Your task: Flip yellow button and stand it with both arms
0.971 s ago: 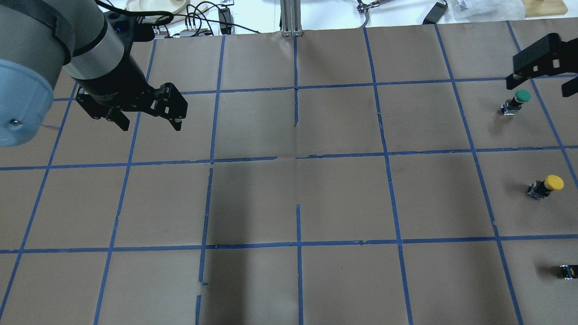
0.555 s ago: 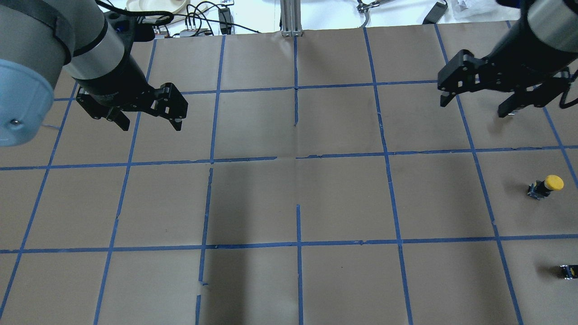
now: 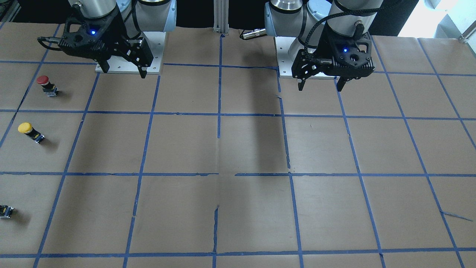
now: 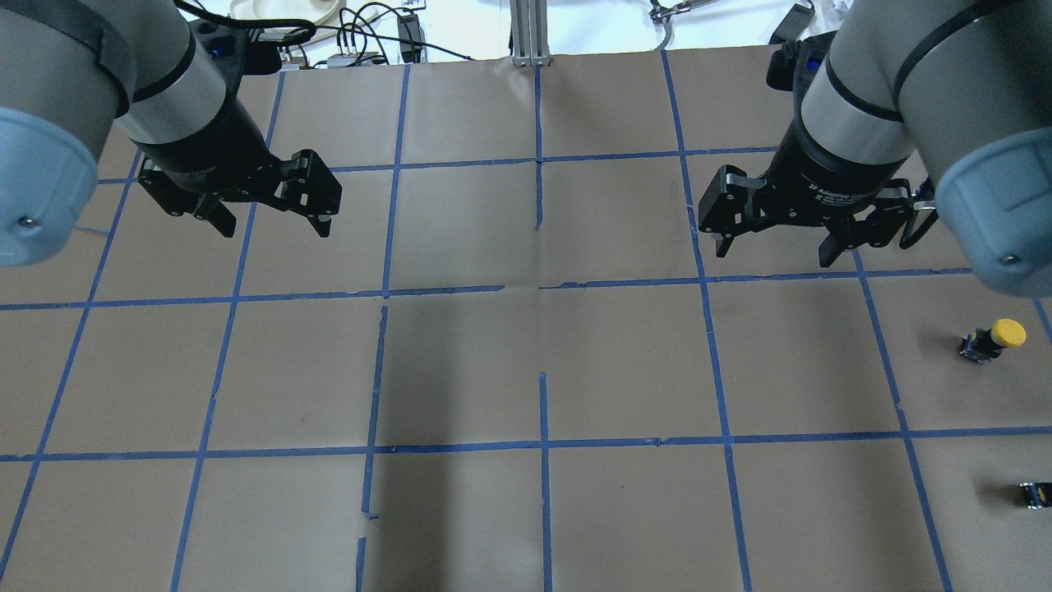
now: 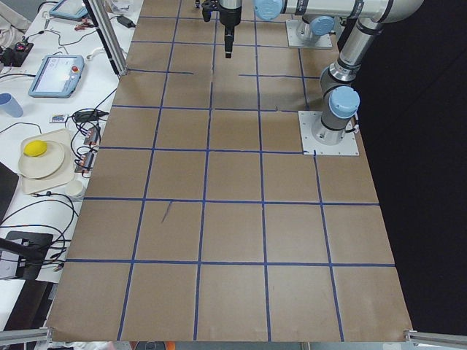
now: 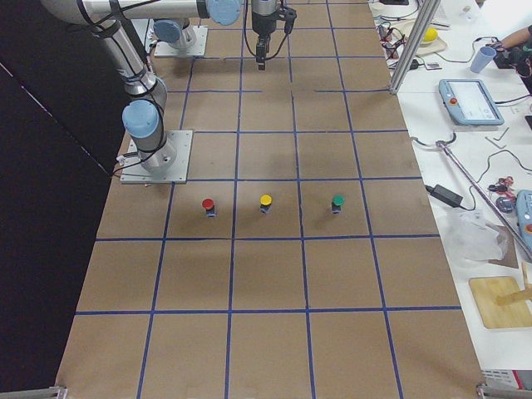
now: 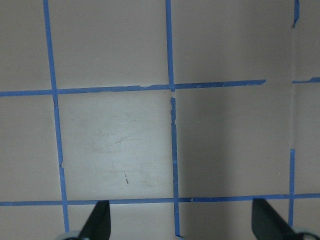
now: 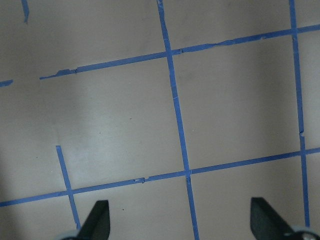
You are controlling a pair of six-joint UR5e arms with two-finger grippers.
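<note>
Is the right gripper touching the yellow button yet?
Apart. The overhead exterior view shows the right gripper, jaws open, hanging well clear of the yellow button, with a stretch of bare table between them.

Along the end of the table [image 4: 460,370] on the robot's right you find three buttons in a row: the middle button [image 6: 265,202] between the near-base button [image 6: 208,204] and the outer button [image 6: 337,202]. The right gripper [image 4: 777,252] hangs inboard of them; the left gripper [image 4: 274,230], toward the opposite end.
</note>
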